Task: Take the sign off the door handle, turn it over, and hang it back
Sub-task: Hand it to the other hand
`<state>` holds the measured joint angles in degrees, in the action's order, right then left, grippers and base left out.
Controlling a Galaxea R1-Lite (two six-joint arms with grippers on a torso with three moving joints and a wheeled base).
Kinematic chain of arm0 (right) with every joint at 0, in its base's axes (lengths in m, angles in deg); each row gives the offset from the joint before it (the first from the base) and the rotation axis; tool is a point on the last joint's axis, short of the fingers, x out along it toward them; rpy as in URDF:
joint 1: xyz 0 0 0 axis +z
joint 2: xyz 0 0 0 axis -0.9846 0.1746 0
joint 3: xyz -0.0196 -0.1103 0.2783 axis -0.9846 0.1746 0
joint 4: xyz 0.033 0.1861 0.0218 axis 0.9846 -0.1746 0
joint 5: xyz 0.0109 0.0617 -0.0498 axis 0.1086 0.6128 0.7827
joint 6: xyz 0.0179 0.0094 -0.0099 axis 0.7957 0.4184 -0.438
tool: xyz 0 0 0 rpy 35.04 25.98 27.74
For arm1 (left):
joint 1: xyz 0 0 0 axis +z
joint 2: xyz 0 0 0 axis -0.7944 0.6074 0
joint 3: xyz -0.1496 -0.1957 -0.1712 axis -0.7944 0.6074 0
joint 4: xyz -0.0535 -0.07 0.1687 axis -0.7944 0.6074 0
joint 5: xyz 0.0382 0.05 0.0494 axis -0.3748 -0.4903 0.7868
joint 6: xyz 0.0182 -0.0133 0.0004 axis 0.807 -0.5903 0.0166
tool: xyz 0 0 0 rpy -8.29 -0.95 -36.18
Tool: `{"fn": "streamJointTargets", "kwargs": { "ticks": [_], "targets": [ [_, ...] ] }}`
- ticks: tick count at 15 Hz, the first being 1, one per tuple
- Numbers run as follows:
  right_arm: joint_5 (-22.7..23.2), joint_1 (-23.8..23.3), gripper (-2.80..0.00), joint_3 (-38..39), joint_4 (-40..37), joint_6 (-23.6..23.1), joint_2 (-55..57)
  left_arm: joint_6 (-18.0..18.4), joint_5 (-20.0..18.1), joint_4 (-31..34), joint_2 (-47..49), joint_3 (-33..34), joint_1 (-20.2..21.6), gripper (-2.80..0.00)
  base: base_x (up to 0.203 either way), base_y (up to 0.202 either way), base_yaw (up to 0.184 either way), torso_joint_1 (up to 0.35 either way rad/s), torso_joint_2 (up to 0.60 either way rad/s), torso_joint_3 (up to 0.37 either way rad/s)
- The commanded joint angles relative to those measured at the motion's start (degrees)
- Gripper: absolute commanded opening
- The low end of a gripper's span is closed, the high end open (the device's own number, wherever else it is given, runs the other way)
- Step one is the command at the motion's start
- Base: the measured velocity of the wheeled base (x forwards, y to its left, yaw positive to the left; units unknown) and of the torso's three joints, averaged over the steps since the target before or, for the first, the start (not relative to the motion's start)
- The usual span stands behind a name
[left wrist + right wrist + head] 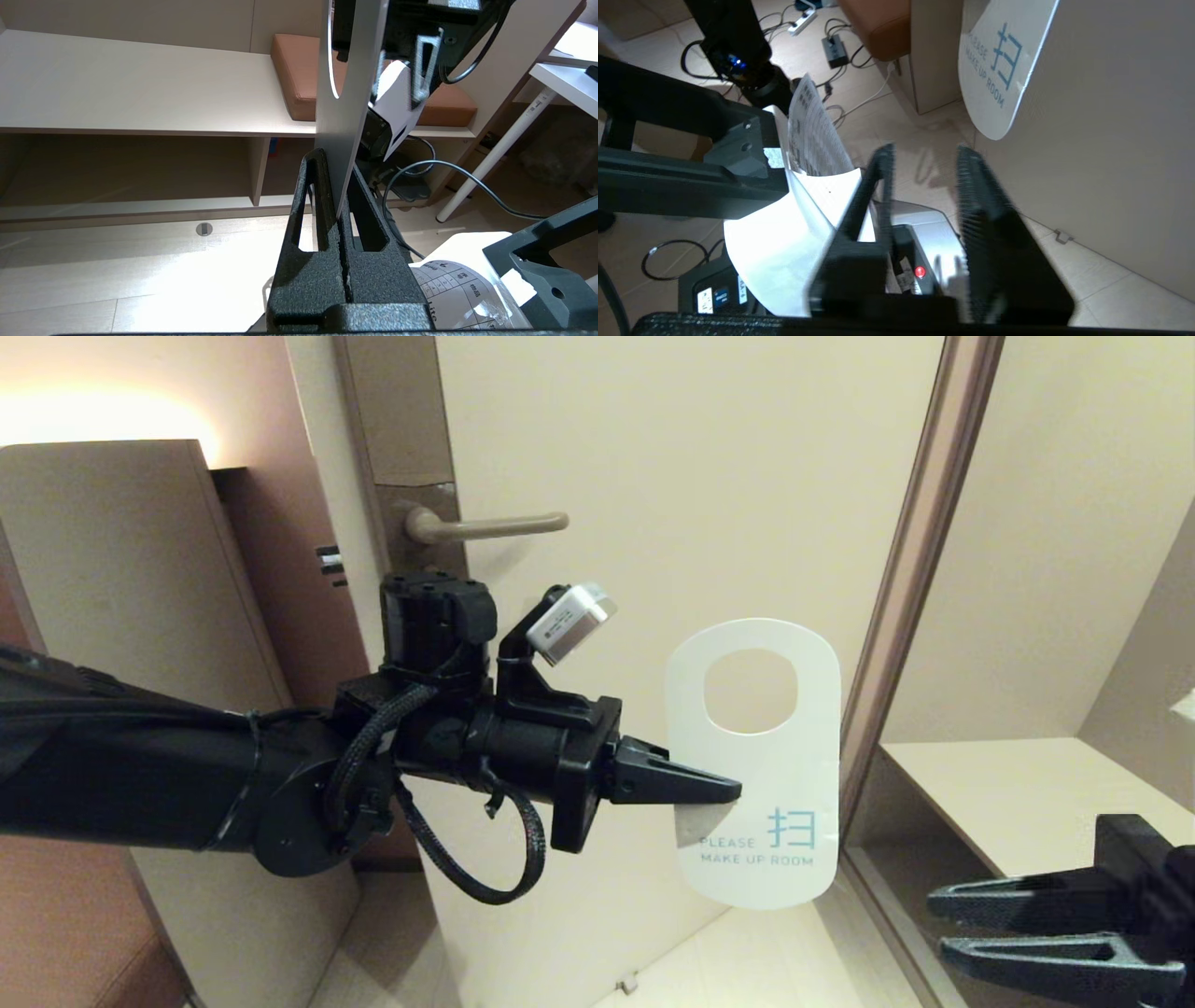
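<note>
Your sign (752, 765) hangs free in front of the pale door (691, 476), white MAKE UP ROOM face toward the head camera, its round hole uppermost. It sits below and to the right of the door handle (485, 525), well apart from it, with bare door panel between them. The sign's right edge lies close to the door frame (920, 569); beyond that frame a shelf (1018, 793) opens up.

Your left claw (724, 791) reaches in from the left and pinches the sign's lower left edge, fingers pressed together on the card.

Your right claw (943, 924) sits low at the right, clear of the sign, its two fingers (1027, 896) spread with a visible gap, holding nothing.
</note>
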<state>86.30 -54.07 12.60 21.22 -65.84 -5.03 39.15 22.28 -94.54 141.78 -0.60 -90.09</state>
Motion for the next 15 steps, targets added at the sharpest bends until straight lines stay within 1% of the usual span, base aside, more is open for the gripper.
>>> {"fn": "streamJointTargets", "kwargs": {
  "ticks": [1,10,15],
  "targets": [
    [0.45,0.22,0.0,-0.65,0.03,-0.06,2.74,-0.05,-0.35,-0.25,-0.45,0.05,-0.04,-2.8,0.0,0.0,0.0,0.0,0.0,0.0],
    [0.27,0.22,0.0,-1.29,2.92,-0.5,9.38,-0.05,-0.44,-0.25,-1.59,0.09,-0.06,-2.8,0.0,0.0,0.0,0.0,0.0,0.0],
    [0.27,0.27,0.0,-2.91,7.41,-0.42,13.13,-0.05,-0.44,-0.25,-1.32,0.09,-1.1,-2.8,0.0,0.0,0.0,0.0,0.0,0.0]
  ]
}}
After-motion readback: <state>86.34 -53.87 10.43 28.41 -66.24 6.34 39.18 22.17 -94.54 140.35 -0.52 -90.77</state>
